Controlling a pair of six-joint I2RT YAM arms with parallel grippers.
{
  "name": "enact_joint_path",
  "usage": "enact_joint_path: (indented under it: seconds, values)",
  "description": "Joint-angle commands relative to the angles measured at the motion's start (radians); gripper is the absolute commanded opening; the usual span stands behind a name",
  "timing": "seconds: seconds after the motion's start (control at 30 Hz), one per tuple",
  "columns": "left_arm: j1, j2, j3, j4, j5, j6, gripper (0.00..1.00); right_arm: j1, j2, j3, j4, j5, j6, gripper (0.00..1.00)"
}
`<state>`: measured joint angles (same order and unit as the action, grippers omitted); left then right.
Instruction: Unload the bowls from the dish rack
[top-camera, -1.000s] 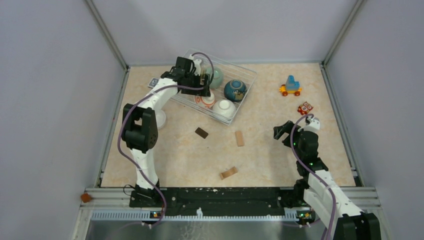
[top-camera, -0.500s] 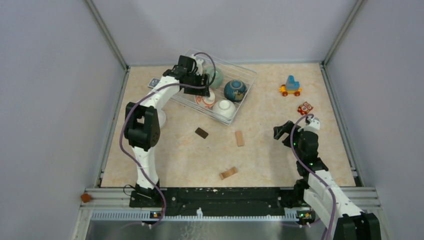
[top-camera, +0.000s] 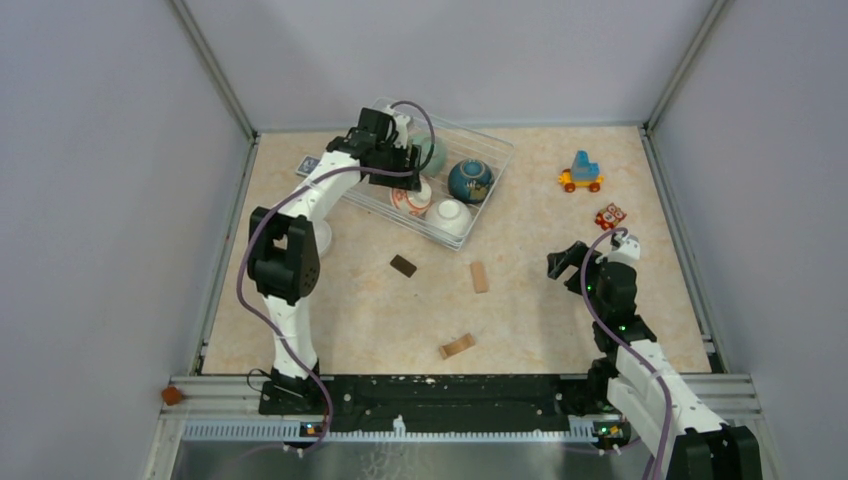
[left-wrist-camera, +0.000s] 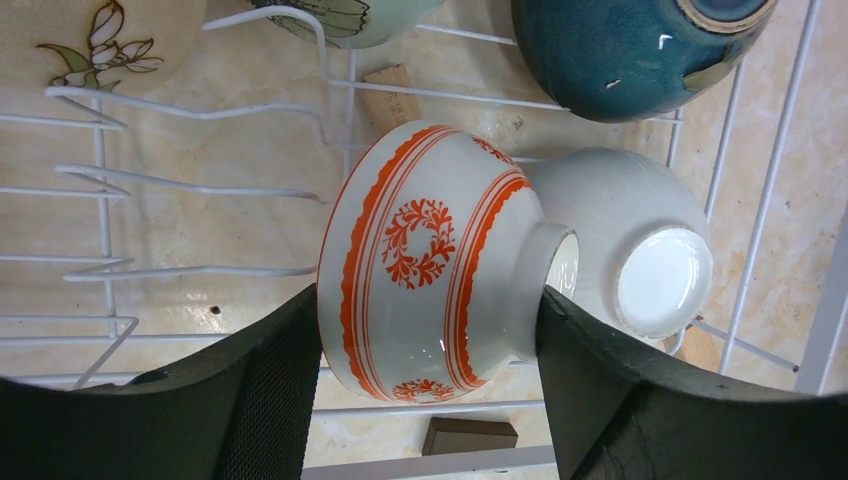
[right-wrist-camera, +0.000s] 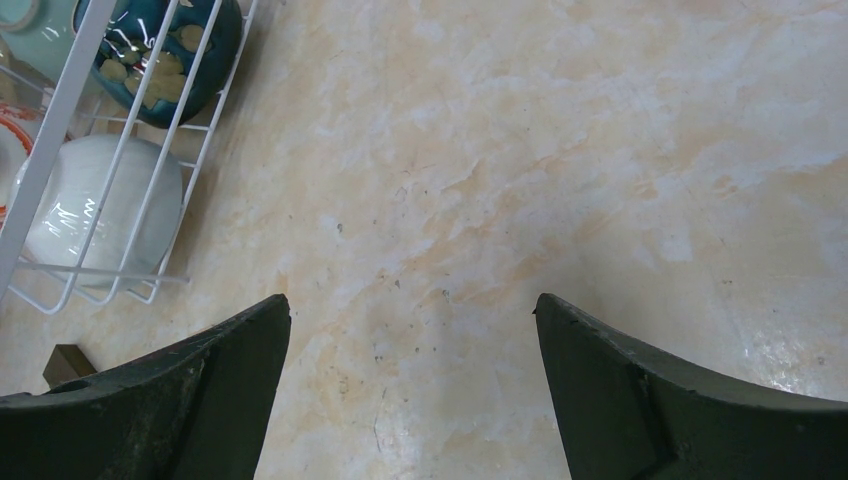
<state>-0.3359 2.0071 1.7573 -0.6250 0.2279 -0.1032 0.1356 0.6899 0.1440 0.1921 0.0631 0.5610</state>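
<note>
The white wire dish rack (top-camera: 496, 160) sits at the back of the table. In it lie a mint green bowl (left-wrist-camera: 340, 15), a dark blue bowl (left-wrist-camera: 630, 50), a plain white bowl (left-wrist-camera: 640, 260) and a beige flowered bowl (left-wrist-camera: 90, 40). My left gripper (top-camera: 405, 176) reaches into the rack and is shut on the white bowl with orange-red pattern (left-wrist-camera: 430, 260), one finger on its rim side, the other on its foot. Another white bowl (top-camera: 321, 238) stands on the table beside the left arm. My right gripper (top-camera: 565, 262) hangs open over bare table at the right.
A blue and yellow toy (top-camera: 581, 173) and a small red toy (top-camera: 610, 215) lie at the back right. A dark block (top-camera: 403, 265), a tan block (top-camera: 480, 277) and a brown piece (top-camera: 457, 346) lie mid-table. A small card (top-camera: 307, 163) lies left of the rack.
My left gripper's fingers have come in onto the orange-patterned bowl, and the wrist shifted slightly. The right arm has not moved.
</note>
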Motion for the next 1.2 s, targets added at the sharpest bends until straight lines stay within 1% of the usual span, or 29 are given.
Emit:
enact_joint_path:
  seconds: [0.0,0.37,0.5,0.67,0.77,0.97,1.17]
  values:
    - [-0.005,-0.115,0.038,0.054,0.039,-0.021,0.54,0.005,0.001,0.008,0.027,0.013,-0.003,0.91]
    - [-0.005,-0.185,0.008,0.08,0.04,-0.029,0.5,0.006,0.001,0.007,0.028,0.008,-0.001,0.91]
    - [-0.006,-0.236,-0.019,0.097,0.053,-0.03,0.5,0.006,0.002,0.006,0.03,0.007,-0.003,0.91]
    - [-0.006,-0.322,-0.058,0.079,0.071,-0.028,0.51,0.006,0.002,0.006,0.032,0.007,-0.003,0.91]
    - [-0.005,-0.395,-0.118,0.074,0.06,-0.027,0.51,0.005,0.002,0.006,0.031,0.007,-0.004,0.91]
    - [-0.006,-0.574,-0.327,0.064,0.034,-0.021,0.52,0.006,0.003,0.006,0.032,0.007,-0.002,0.91]
    - [-0.005,-0.728,-0.5,0.022,-0.02,0.008,0.53,0.005,0.001,0.006,0.031,0.003,-0.002,0.91]
